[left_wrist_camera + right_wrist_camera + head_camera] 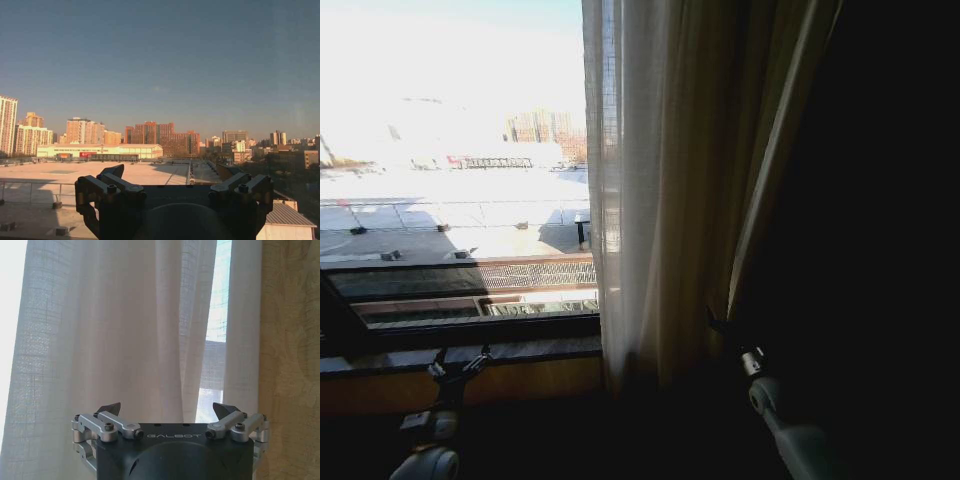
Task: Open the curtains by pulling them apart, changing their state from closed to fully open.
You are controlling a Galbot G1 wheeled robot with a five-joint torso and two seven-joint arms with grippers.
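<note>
The curtains [640, 200] were gathered into a pleated column at the centre of the head view, running from the top of the frame down to the sill, with their free edge hanging just right of the bare glass. To their right a heavier tan drape [775, 150] was seen, and beyond it the right third of the frame was lost in darkness. The window [450, 130] was left uncovered across the upper left of the frame, where a sunlit rooftop and distant buildings were visible. Below it a dark window frame [470, 330] and a wooden sill [460, 375] were laid across the lower left. The left gripper [459, 366] was held low in the lower left of the frame, in front of the sill and well apart from the curtains, with its fingers spread apart; in the left wrist view the left gripper [173, 182] was seen open with nothing between its fingers, pointed at open sky and rooftops. The right gripper [720, 325] was placed at the lower centre-right, near the boundary of sheer fabric and drape. In the right wrist view the right gripper [169, 412] was shown with its fingers wide apart and empty, facing the curtains [125, 325], through which a narrow slit of window was visible at the upper right.
</note>
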